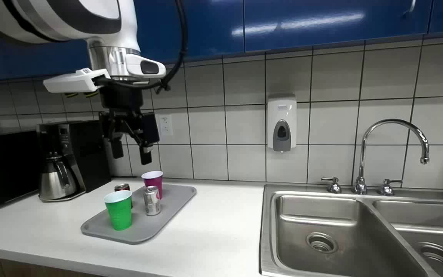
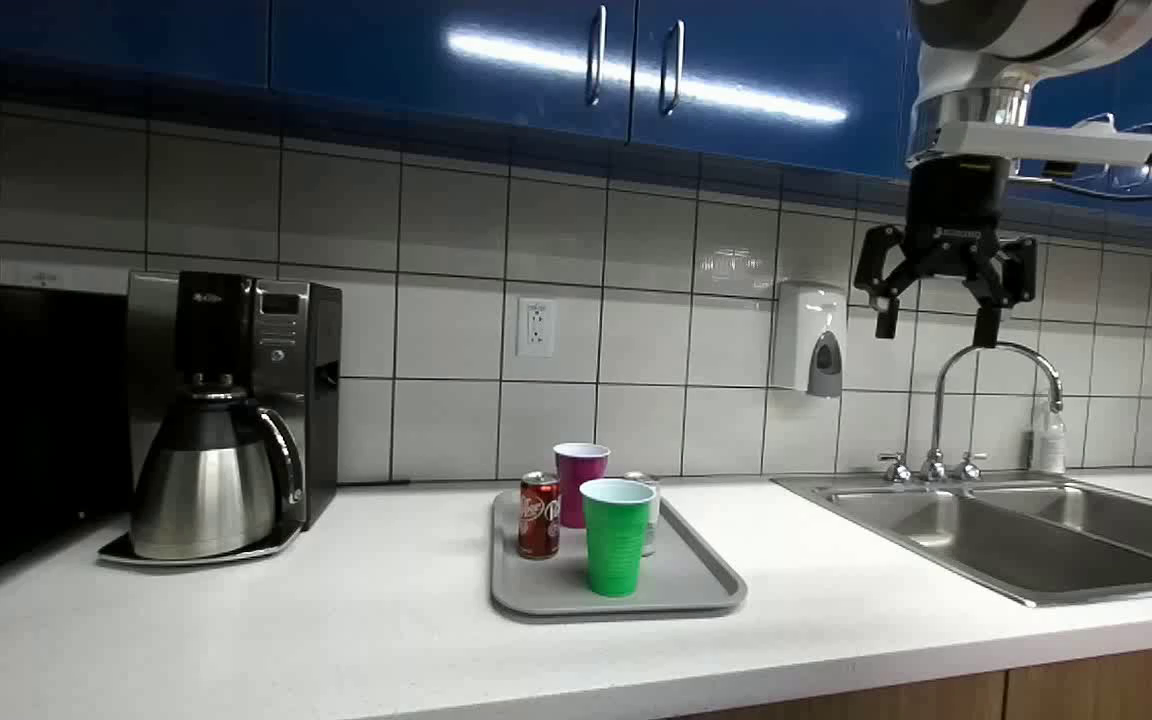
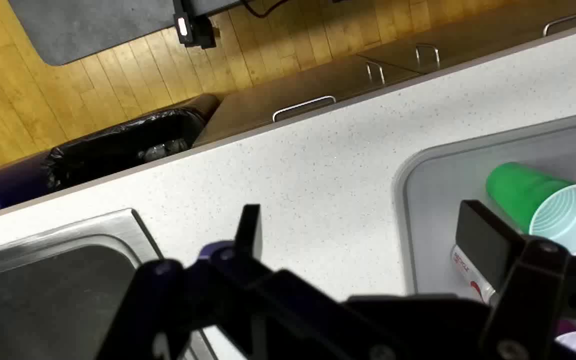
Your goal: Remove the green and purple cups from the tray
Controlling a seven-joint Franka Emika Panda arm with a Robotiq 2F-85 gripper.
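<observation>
The green cup (image 1: pixel 119 211) (image 2: pixel 614 545) stands upright on the grey tray (image 1: pixel 179 191) (image 2: pixel 701 585) in both exterior views. The purple cup (image 1: pixel 156 183) (image 2: pixel 572 490) stands upright at the tray's back, partly behind a can. In the wrist view the green cup (image 3: pixel 520 192) is at the right on the tray (image 3: pixel 430 210). The purple cup (image 3: pixel 565 327) is mostly hidden there behind a finger. My gripper (image 1: pixel 132 154) (image 2: pixel 936 325) (image 3: pixel 365 227) is open and empty, high above the counter, between sink and tray in the wrist view, touching nothing.
A silver can (image 1: pixel 152 202) and a dark red can (image 2: pixel 538 522) stand on the tray near the cups. The sink (image 1: pixel 267 231) and faucet (image 1: pixel 363 154) are to one side. A coffee maker (image 2: pixel 226 420) is on the other. Blue cabinets (image 2: pixel 456 70) hang above.
</observation>
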